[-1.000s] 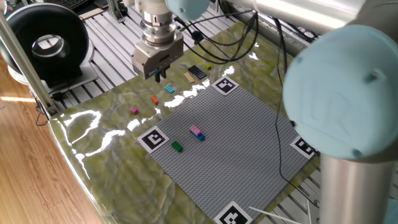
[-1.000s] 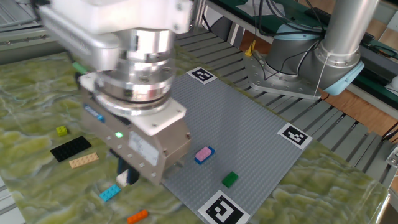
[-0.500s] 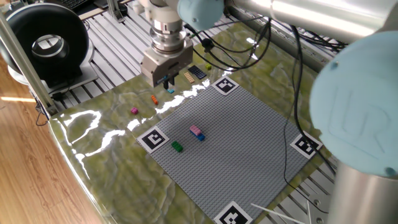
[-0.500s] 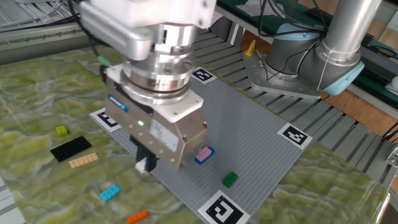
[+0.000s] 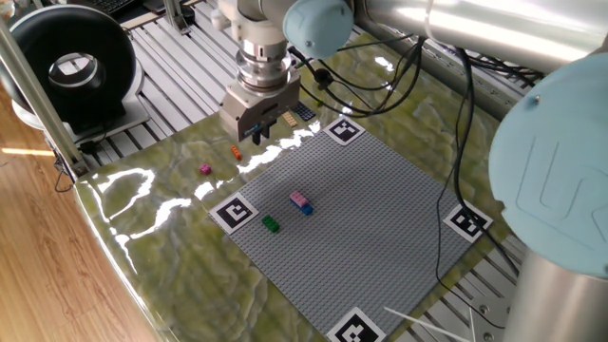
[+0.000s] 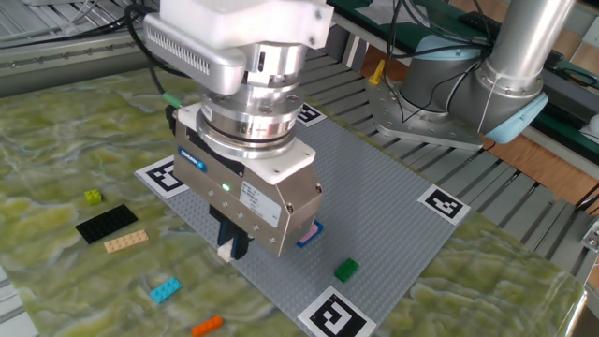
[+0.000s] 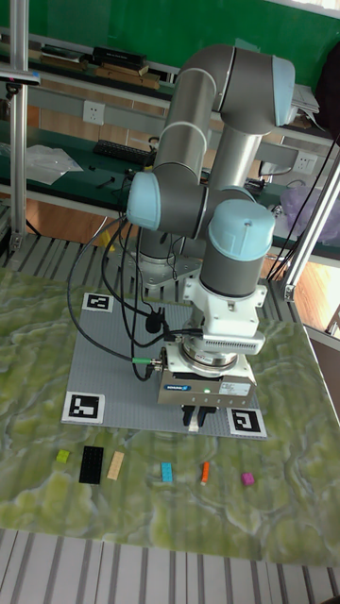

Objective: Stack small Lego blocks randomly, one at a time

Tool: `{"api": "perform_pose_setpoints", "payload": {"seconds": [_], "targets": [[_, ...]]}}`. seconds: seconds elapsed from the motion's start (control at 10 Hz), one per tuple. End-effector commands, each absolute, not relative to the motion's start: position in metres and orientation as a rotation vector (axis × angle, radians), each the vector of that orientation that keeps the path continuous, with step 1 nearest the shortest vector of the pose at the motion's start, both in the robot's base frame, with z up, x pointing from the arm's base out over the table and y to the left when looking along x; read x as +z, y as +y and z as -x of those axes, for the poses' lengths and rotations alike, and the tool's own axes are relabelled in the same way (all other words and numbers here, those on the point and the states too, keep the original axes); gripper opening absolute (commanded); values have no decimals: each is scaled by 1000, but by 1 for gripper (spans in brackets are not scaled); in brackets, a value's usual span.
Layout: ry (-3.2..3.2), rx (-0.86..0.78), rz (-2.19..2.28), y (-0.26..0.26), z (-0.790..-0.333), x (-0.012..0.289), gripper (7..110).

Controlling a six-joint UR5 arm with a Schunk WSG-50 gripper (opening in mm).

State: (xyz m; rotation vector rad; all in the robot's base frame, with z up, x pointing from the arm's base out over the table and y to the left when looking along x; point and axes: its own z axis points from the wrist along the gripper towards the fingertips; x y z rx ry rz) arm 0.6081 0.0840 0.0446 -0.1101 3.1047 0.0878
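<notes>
The gripper (image 6: pixel 232 249) hangs over the grey baseplate's (image 6: pixel 374 201) edge, its fingers (image 6: pixel 225 251) closed on a whitish Lego block. A pink-on-blue stack (image 5: pixel 300 202) and green block (image 5: pixel 271 224) sit on the baseplate; cyan (image 6: pixel 165 290) and orange (image 6: pixel 207 325) blocks lie on the worktop (image 6: pixel 56 159).

My gripper (image 6: pixel 234 249) body blocks most of what sits behind it. In the other fixed view it covers part of the pink-on-blue stack (image 6: pixel 309 232), so only that stack's right end shows, near the front edge of the grey baseplate (image 6: pixel 374 201). A whitish piece (image 6: pixel 225 251) sits at my fingertips, but whether the fingers are clamping it I cannot tell. In one fixed view my gripper hides the cyan block. In the tall fixed view my wrist hides the stack and the green block. My arm is cut off by the top edge in both fixed views.
</notes>
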Motion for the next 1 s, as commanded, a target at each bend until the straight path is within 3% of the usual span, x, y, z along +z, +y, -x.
{"api": "perform_pose_setpoints", "payload": {"seconds": [0.0,0.6,0.9], "targets": [[3103,142,121,91,-606,45,7],[3112,67,142,79,-605,44,7],[3137,13,122,79,-542,36,7]]}}
